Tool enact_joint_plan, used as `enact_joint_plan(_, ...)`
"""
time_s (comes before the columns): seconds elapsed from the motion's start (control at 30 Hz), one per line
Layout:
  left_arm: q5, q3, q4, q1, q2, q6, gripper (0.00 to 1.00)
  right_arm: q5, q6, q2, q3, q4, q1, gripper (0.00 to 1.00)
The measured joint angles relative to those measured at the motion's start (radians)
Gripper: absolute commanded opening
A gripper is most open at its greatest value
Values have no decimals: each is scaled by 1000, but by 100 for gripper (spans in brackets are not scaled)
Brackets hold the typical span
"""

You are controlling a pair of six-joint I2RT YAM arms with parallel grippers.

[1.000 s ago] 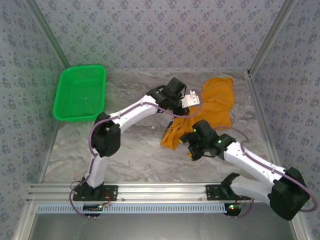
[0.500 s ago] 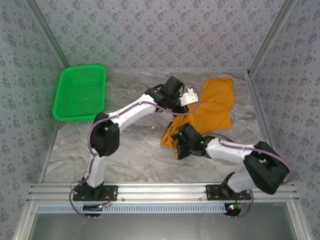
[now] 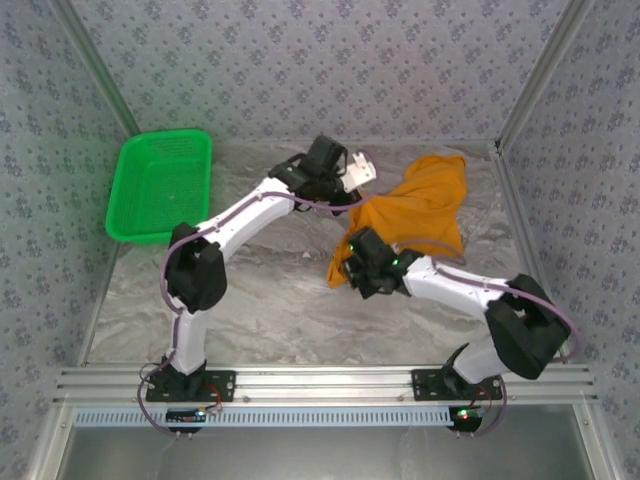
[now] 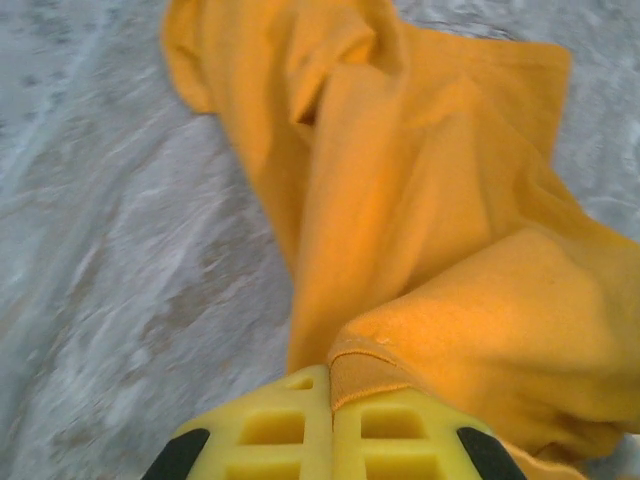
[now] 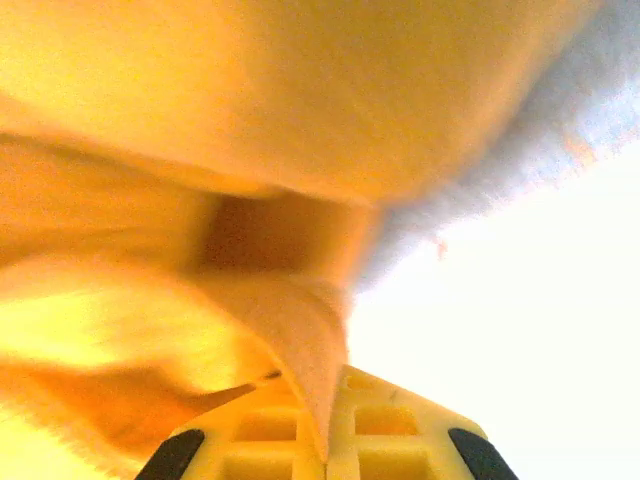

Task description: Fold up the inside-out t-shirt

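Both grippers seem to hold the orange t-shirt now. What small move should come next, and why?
Probably draw the two grips apart, slightly raised, to spread the cloth. The left gripper is shut on a hem of the t-shirt, the right gripper on another edge, and the shirt lies bunched on the table, too crumpled to fold.

A flat table top [image 3: 270, 305] with a grey and white stone pattern is seen in the middle. It is closed in by a far wall [image 3: 330, 70], a left wall [image 3: 45, 200] and a right wall [image 3: 600, 180]. All are covered with pale paper dotted with small flowers. Shiny metal posts [image 3: 95, 70] are set in the far corners. A metal rail [image 3: 320, 380] is laid along the near edge. Everything is brightly lit.
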Motion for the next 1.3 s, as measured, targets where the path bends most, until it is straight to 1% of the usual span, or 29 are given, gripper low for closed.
enact_joint_plan(0.1, -32, 50, -44, 69, -37, -63, 0, 119, -171, -64, 200, -179, -28, 0)
enact_joint_plan(0.23, -123, 66, -74, 150, -154, -166, 0, 287, -428, -125, 478, -376, 19, 0)
enact_joint_plan(0.37, -239, 27, -88, 181, -328, -320, 0, 394, -684, -137, 716, -509, 37, 0)
enact_joint_plan(0.47, -267, -6, -116, 184, -482, -469, 0, 455, -873, -137, 860, -559, 43, 0)
enact_joint_plan(0.53, -266, -14, -134, 183, -564, -565, 0, 485, -980, -146, 922, -563, 76, 0)
enact_joint_plan(0.6, -265, -51, -136, 176, -661, -653, 0, 521, -1072, -161, 964, -565, 137, 0)
enact_joint_plan(0.67, -286, -116, -129, 135, -776, -716, 0, 554, -1154, -178, 1006, -570, 206, 0)
enact_joint_plan(0.7, -301, -142, -119, 108, -820, -728, 0, 564, -1179, -184, 1021, -572, 221, 0)
enact_joint_plan(0.77, -335, -188, -106, 32, -910, -740, 0, 587, -1230, -200, 1044, -573, 229, 0)
enact_joint_plan(0.83, -357, -205, -91, -7, -943, -739, 0, 584, -1271, -207, 1045, -569, 202, 0)
enact_joint_plan(0.9, -378, -208, -65, -17, -952, -721, 0, 534, -1294, -192, 1047, -556, 135, 0)
enact_joint_plan(1.0, -423, -200, -28, -16, -885, -671, 0, 403, -1301, -118, 1066, -529, -43, 0)
enact_joint_plan(1.07, -462, -146, -24, -7, -788, -628, 0, 333, -1305, -38, 1092, -517, -161, 0)
enact_joint_plan(1.13, -487, -70, -14, 25, -660, -594, 0, 283, -1312, 55, 1145, -517, -246, 0)
enact_joint_plan(1.2, -502, 17, -19, 67, -538, -565, 0, 231, -1320, 158, 1230, -516, -313, 0)
enact_joint_plan(1.3, -511, 202, -31, 125, -358, -533, 0, 145, -1324, 319, 1404, -513, -391, 0)
